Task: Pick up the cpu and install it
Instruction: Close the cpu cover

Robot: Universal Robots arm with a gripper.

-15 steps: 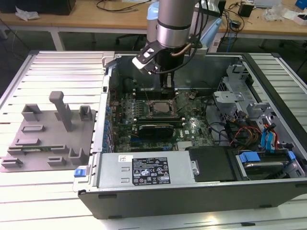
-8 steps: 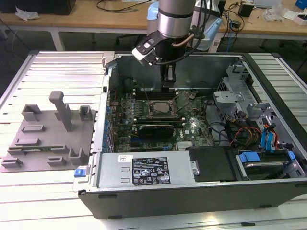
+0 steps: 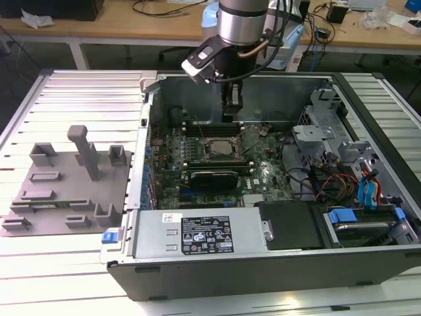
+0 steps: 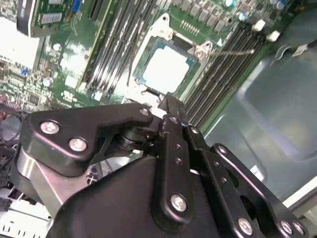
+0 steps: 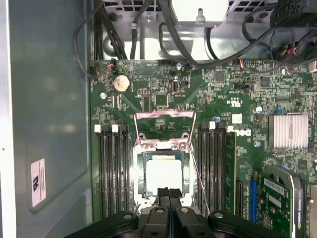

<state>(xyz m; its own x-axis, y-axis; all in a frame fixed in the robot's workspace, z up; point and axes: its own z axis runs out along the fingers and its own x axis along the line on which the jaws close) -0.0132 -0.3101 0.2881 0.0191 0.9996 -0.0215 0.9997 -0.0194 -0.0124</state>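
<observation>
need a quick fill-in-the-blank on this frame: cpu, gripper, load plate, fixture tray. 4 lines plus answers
1. The cpu lies in the motherboard's ____.
2. The gripper hangs just above the cpu, holding nothing, its fingers ____.
3. The metal load plate beside the cpu stands ____, not clamped over it.
4. In the exterior view, the grey fixture tray lies outside the computer case, on that view's ____.

Answers: socket; shut; open; left

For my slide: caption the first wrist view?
Shut black gripper above the pale silvery square cpu lying in its open socket.
</observation>
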